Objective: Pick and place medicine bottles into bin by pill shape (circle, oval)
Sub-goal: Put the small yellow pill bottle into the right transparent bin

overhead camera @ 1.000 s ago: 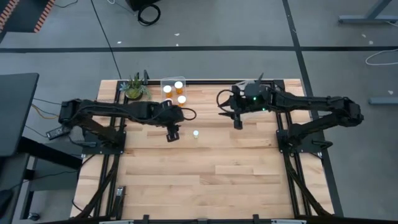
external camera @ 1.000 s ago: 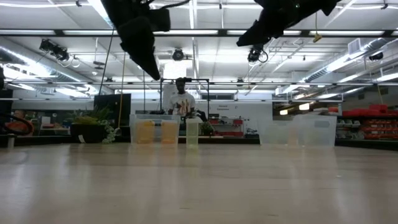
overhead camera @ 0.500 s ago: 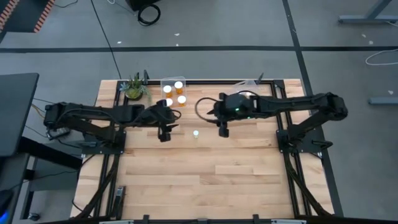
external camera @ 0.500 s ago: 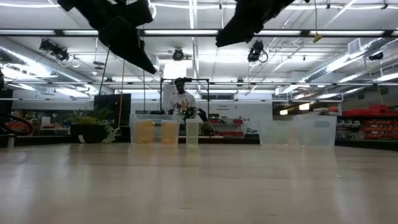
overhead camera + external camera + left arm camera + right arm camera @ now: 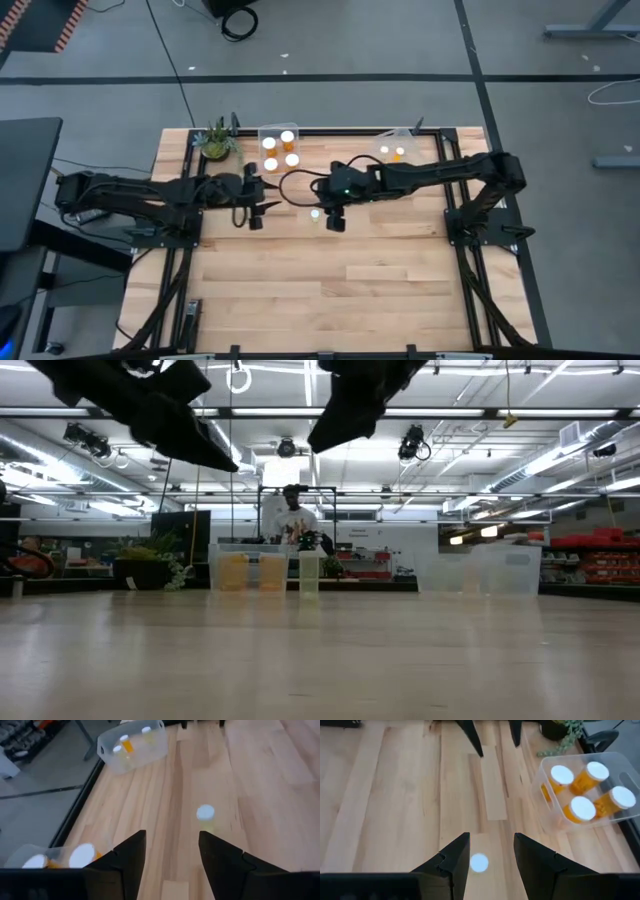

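One small medicine bottle (image 5: 314,213) with a white cap stands upright on the table; it also shows in the low view (image 5: 309,575). My right gripper (image 5: 335,222) is open and hovers high, just to the bottle's right; the cap (image 5: 479,862) shows between its fingers, well below them. My left gripper (image 5: 255,222) is open and empty, raised, left of the bottle (image 5: 205,815). Several orange bottles stand in the left clear bin (image 5: 262,130), which also shows in the right wrist view (image 5: 540,770). A few more are in the right clear bin (image 5: 384,138).
A small potted plant (image 5: 217,140) stands at the far left corner, beside the left bin. Both bins stand along the table's far edge. The near half of the wooden table (image 5: 330,290) is bare. A person (image 5: 292,520) stands in the room beyond the table.
My right gripper has gone toward the table's left and near edges, from near the right bin to a spot beside the lone bottle. My left gripper has drawn back toward the table's left edge, away from the bottle. The bottle has kept still.
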